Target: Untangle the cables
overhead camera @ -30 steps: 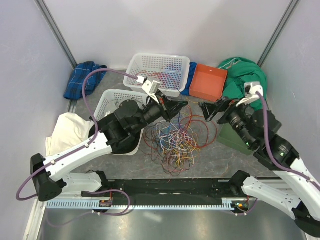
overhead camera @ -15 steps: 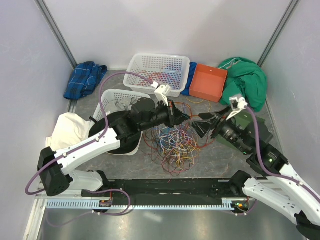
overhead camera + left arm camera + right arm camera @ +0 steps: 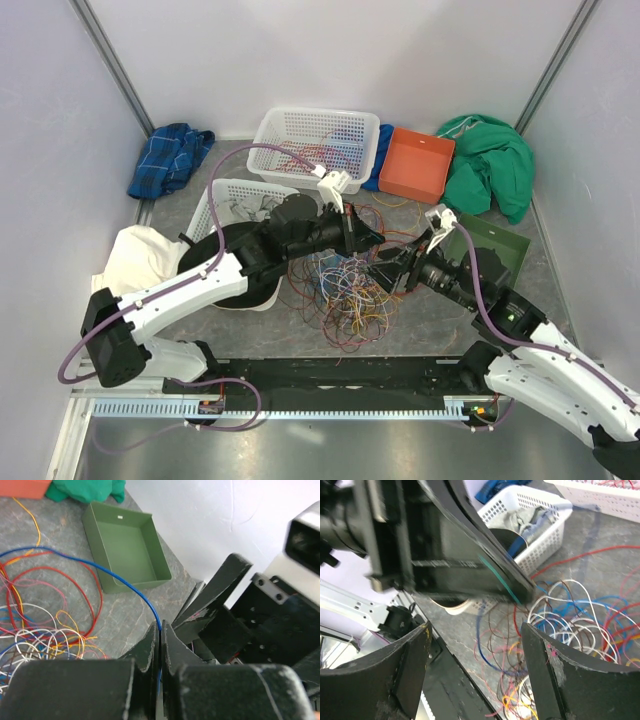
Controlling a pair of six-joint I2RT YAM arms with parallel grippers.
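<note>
The left gripper (image 3: 160, 630) is pinched shut on a blue wire (image 3: 125, 582) that trails from its tips down into the heap of cables (image 3: 345, 290) just below, while the right gripper (image 3: 475, 650), jaws spread wide, faces those tips from close by, best placed to take the strand.

I have the left arm (image 3: 200, 282) stretched forward and to the right, with the left gripper (image 3: 372, 238) pinched tight on a blue cable (image 3: 145, 599). The right arm (image 3: 520, 330) reaches in leftward, and the right gripper (image 3: 385, 275) is spread wide just beside the left one.
</note>
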